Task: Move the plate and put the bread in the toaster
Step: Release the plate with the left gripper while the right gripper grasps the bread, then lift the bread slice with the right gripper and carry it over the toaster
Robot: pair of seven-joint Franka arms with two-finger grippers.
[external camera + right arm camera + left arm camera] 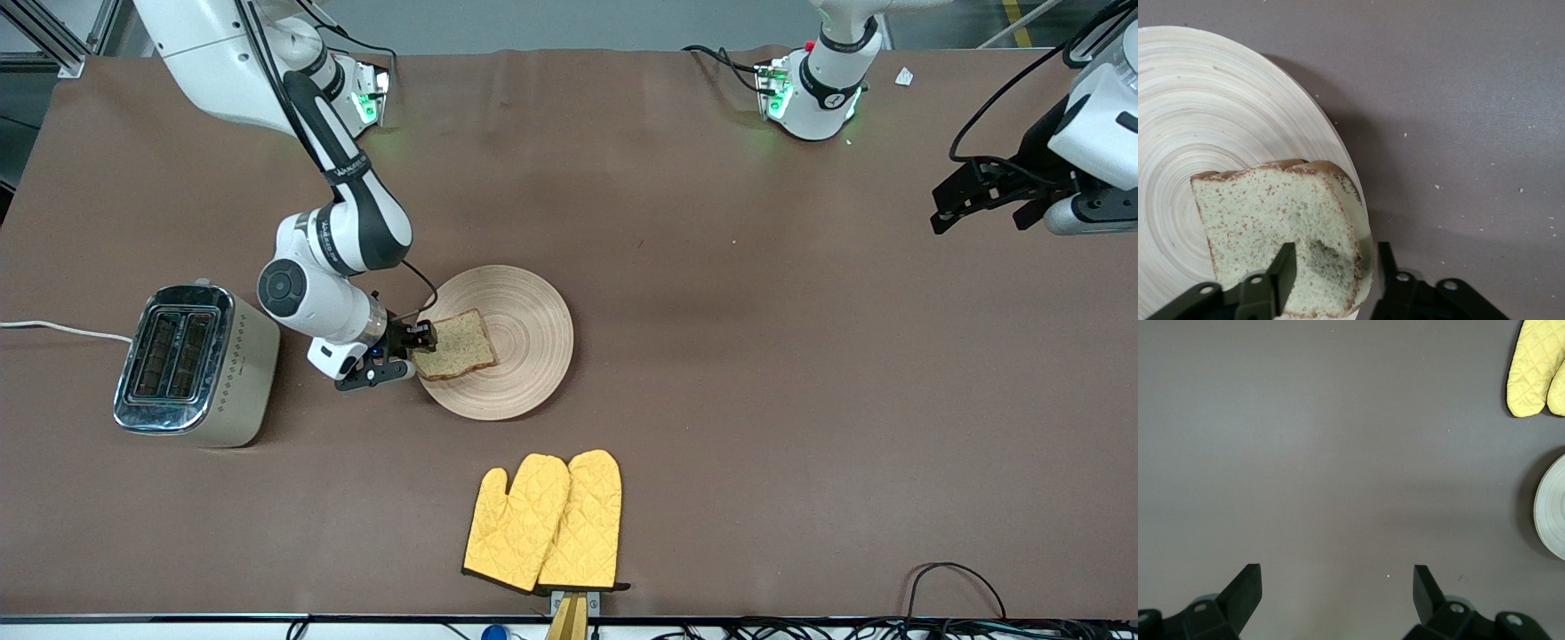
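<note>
The light-wood plate (pixel 520 342) lies mid-table, with the brown speckled bread (pixel 455 345) on the part of it toward the toaster (pixel 191 364). My right gripper (pixel 416 354) is low at the plate's rim and closing on the bread's edge; the slice rests on the plate. In the right wrist view one finger (pixel 1286 267) presses on the bread (pixel 1265 220), which is dented beside it, and the other finger sits just outside the plate's rim (pixel 1218 100). My left gripper (pixel 956 203) waits, open and empty, high over the left arm's end of the table.
Two yellow oven mitts (pixel 547 524) lie nearer the front camera than the plate. The toaster's white cord (pixel 62 329) runs off the right arm's end of the table. The left wrist view shows bare table, the mitts (pixel 1538 370) and the plate's edge (pixel 1551 510).
</note>
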